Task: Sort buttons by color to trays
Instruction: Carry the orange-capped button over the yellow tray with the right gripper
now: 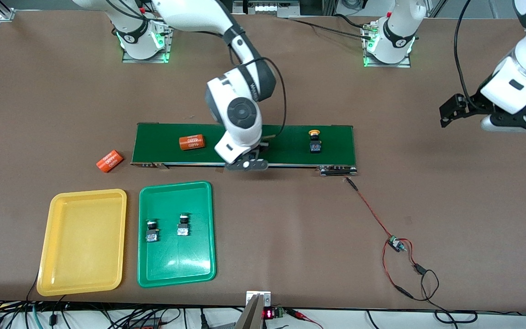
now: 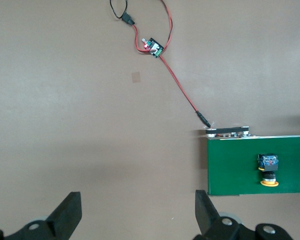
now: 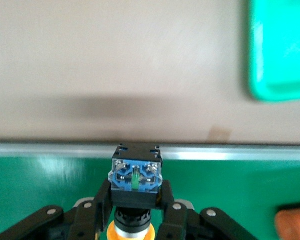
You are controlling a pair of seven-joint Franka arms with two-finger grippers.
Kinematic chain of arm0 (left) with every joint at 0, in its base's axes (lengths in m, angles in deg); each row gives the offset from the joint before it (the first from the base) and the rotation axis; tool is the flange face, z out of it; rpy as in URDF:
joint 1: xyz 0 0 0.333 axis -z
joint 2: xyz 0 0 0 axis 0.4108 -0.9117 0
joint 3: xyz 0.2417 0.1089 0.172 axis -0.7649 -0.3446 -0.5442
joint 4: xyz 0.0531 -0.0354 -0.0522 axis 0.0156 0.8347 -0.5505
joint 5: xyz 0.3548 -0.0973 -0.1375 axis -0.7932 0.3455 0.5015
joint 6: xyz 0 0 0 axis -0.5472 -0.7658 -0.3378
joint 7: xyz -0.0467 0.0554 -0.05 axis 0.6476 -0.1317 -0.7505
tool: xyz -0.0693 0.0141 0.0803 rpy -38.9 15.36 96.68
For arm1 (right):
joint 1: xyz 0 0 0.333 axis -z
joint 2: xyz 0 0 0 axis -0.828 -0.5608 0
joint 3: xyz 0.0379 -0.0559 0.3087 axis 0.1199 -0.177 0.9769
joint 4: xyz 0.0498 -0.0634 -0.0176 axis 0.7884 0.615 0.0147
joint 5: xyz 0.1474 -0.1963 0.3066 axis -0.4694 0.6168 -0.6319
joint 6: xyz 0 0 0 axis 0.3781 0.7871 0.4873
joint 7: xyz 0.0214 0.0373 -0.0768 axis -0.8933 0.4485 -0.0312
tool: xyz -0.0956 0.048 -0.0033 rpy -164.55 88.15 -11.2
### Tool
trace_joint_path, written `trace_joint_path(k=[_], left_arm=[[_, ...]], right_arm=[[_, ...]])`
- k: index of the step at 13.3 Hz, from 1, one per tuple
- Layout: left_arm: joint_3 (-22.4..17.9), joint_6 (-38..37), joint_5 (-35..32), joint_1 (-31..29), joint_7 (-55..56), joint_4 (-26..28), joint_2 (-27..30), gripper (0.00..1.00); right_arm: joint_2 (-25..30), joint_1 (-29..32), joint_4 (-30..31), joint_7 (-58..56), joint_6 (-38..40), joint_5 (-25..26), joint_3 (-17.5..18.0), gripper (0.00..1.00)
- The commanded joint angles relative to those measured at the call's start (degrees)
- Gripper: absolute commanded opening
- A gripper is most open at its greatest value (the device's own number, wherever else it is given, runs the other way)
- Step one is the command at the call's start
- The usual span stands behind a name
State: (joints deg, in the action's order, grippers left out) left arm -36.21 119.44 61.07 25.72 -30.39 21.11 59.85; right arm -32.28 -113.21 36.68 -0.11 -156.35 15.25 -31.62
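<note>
My right gripper is over the front edge of the dark-green conveyor belt. In the right wrist view it is shut on a yellow-orange button, which is hidden in the front view. A second yellow-orange button lies on the belt toward the left arm's end and also shows in the left wrist view. Two green buttons lie in the green tray. The yellow tray beside it holds nothing. My left gripper is open over bare table and waits.
One orange cylinder lies on the belt and another on the table beside the belt's end. A red-and-black wire with a small board runs from the belt's other end toward the front edge.
</note>
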Motion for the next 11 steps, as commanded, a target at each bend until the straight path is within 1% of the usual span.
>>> trace_joint_path(k=[1,3,4,6,8,10,11], left_arm=[[-0.5,0.1,0.8,0.0,0.9,1.5,1.2,1.0],[-0.8,-2.9,0.9,-0.1,1.1,0.8,0.5,1.0],[-0.8,-3.7,0.9,-0.1,1.2,0.2,0.1,1.0],[-0.7,-3.0,0.7,0.0,1.0,-0.6,-0.4,1.0],[-0.8,-3.3,0.9,-0.1,0.2,-1.2,-1.3,1.0],[-0.2,-1.7,-0.3,0.4,1.1,-1.5,-2.3,1.0],[0.0,-1.7,-2.3,0.7,1.2,-1.5,-2.3,1.0]], right_arm=[[0.9,7.7,-3.8,-1.9,1.6,-0.8,0.7,0.0],[0.9,12.2,-4.5,-3.9,1.2,0.6,-0.2,0.0],[0.9,15.1,-4.6,-6.9,1.0,1.1,-0.3,0.0],[0.3,20.5,-4.7,-14.4,-0.1,1.2,-0.4,0.0],[-0.3,25.3,-4.6,-22.6,-2.2,3.5,-0.3,0.0],[-2.1,30.0,-4.5,-29.7,-4.8,4.0,-0.1,0.0],[-3.6,32.4,-4.4,-32.6,-5.8,3.8,0.0,0.0]])
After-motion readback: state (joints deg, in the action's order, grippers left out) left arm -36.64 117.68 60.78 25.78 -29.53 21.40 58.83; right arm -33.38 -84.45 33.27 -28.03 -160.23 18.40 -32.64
